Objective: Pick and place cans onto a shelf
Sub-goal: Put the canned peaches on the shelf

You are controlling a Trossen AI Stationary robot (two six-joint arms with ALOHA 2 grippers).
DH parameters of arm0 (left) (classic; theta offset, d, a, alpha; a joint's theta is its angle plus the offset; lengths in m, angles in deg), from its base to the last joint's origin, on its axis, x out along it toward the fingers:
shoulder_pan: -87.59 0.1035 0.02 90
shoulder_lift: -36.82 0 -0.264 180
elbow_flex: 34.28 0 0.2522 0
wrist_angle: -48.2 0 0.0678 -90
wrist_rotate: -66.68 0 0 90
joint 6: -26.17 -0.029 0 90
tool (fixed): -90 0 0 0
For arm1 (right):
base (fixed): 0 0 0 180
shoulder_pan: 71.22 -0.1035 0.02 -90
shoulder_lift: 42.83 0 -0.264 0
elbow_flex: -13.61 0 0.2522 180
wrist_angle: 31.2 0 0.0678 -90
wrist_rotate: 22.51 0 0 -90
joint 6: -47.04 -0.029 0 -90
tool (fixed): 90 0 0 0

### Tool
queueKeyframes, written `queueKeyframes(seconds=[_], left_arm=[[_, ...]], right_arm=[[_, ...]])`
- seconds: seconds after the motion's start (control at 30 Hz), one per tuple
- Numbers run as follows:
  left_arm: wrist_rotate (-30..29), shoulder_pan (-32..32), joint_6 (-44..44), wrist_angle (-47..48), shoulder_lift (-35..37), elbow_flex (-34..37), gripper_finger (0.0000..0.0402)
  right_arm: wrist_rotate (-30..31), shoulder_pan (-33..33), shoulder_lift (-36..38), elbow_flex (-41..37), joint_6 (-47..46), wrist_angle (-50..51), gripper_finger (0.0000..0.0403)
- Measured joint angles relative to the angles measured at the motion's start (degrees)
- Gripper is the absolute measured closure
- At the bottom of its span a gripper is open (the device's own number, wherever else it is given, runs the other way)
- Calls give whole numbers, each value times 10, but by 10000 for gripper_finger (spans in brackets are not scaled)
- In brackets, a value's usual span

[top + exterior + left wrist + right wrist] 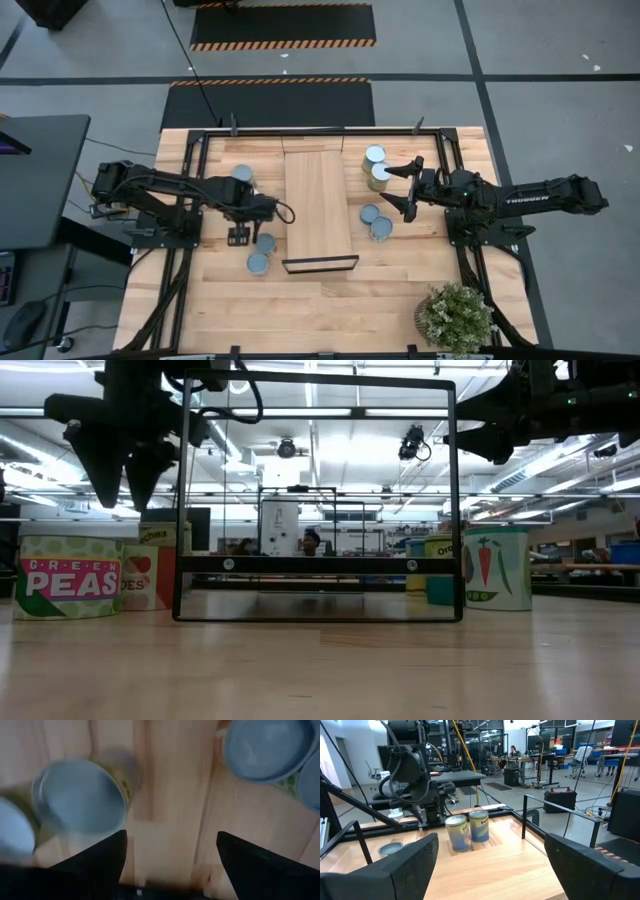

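Note:
The shelf [318, 200] is a long light-wood board on the middle of the table, with its black bar frame [320, 500] at the near end. Four cans [262, 252] stand on their bases left of it and several cans [376, 195] stand right of it. My left gripper [240, 237] points down, open and empty, near the tops of the left cans [80, 795]. My right gripper [405, 186] is open wide and empty, held level right of the shelf above the right cans, pointing toward the table's left. It also shows in its wrist view [490, 865].
A potted plant [455, 318] stands at the table's near right corner. Black rails [320, 130] frame the table's far edge and sides. Across the shelf, the right wrist view shows the left arm [410, 775] and two cans [469, 830].

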Motion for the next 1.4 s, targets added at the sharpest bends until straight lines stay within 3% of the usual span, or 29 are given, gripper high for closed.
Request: queueKeyframes(seconds=[0.2,0.43,0.8,1.1,1.4], left_arm=[[-12,13,104,41,8,-10,88],[-1,30,201,-9,37,77,88],[-58,88,133,-207,57,191,88],[-59,126,130,-268,57,199,86],[-133,129,68,-376,53,199,86]], right_arm=[[0,0,0,0,10,-5,31],[-9,0,-7,0,6,-1,31],[-12,0,-15,0,4,-26,31],[-14,0,-15,0,3,-25,31],[-14,0,-15,0,2,-24,31]])
